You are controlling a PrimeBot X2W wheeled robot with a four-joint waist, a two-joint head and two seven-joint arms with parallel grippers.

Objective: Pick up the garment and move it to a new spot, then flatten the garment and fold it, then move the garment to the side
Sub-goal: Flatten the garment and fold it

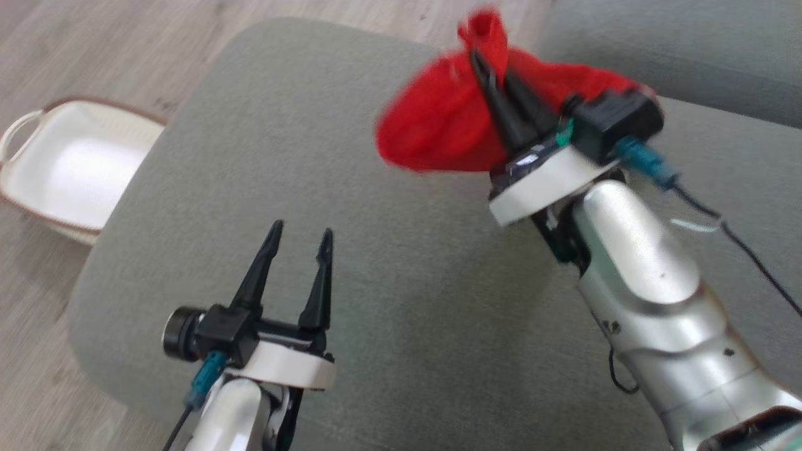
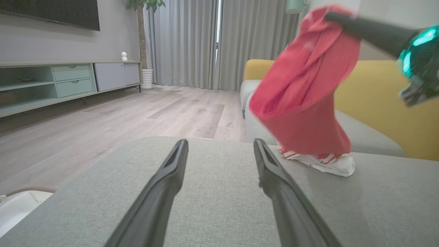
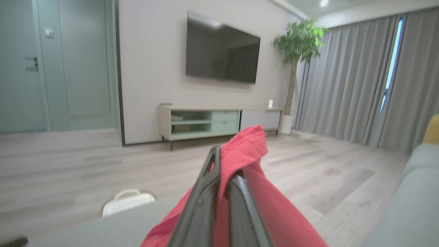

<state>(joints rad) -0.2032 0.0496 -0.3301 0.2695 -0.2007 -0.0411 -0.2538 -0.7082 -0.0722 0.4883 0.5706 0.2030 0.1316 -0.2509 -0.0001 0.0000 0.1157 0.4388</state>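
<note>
A white basket (image 1: 75,166) sits on the wood floor (image 1: 37,351) beside the grey ottoman (image 1: 388,300).

Right claw (image 3: 224,164) closed, both dark fingers pinching a fold of the red garment (image 3: 274,212). Cloth bunches up over the fingertips and drapes down to the right and near-left of the fingers. Grey ottoman (image 3: 85,230) edge near left, with a white basket (image 3: 127,202) just beyond it on the wood floor (image 3: 68,164). Far wall has a TV (image 3: 223,49) above a low cabinet (image 3: 205,121), with a door (image 3: 20,68) far left. A potted plant (image 3: 298,37) stands right of the cabinet beside grey curtains (image 3: 349,85). Grey sofa (image 3: 411,206) near right, with a bit of yellow cushion (image 3: 432,130) at the right edge.
</note>
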